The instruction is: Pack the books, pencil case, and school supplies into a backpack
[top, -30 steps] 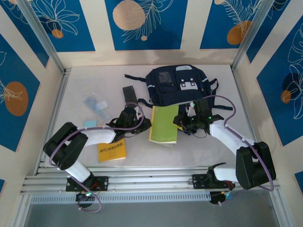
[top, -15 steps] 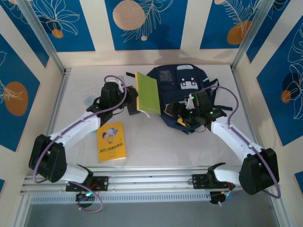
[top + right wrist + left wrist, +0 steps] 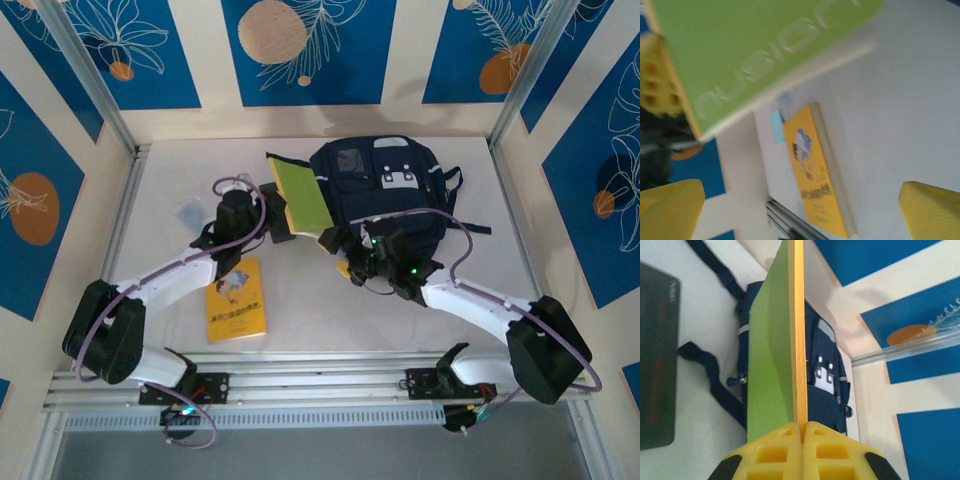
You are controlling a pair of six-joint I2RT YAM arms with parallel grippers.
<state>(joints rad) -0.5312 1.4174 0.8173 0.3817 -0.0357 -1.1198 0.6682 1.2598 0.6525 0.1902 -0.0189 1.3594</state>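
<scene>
Swings right gripper (image 3: 350, 264), jaws apart, to seven o'clock of backpack (image 3: 390, 195); clamps green book (image 3: 305, 195) in left gripper (image 3: 801, 432); risks bumping it loose.

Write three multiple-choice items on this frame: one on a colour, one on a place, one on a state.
1. The held book in the left gripper is: A red; B white; C green.
2. The yellow book lies: A flat on the table; B on a chair; C on the floor.
3. The right gripper is: A shut on a pen; B open; C shut on a cup.
Key: C, the clamped cover is green; A, it lies flat beside the left arm; B, its fingers stand wide apart, gripping nothing.
</scene>
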